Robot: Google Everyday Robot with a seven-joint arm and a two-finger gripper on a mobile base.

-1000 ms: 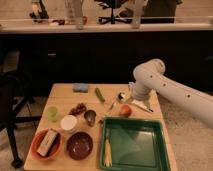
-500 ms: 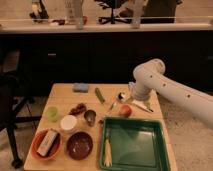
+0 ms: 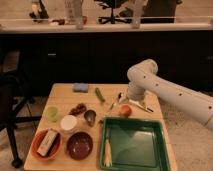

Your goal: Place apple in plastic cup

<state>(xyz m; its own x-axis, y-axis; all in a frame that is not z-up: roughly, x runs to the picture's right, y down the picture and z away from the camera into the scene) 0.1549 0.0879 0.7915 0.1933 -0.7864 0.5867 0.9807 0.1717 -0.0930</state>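
Your claw [image 3: 131, 102] hangs released just above the apple [image 3: 125, 110], which rests on the worktop [image 3: 65, 95]. The pale green plastic cup [image 3: 52, 113] stands well apart from the claw, beyond the grapes [image 3: 77, 108].

Kinda dim, warm light from above on the table [image 3: 64, 98], black behind it, everything soft; gripper [image 3: 137, 104] beside the apple [image 3: 125, 110] is mush.

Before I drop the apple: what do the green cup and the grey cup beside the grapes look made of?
Green cup: pale, slightly see-through wall, probably plastic with a dull finish. Grey cup: dark with bright glints, likely polished metal. The gripper hangs open just right of the apple.
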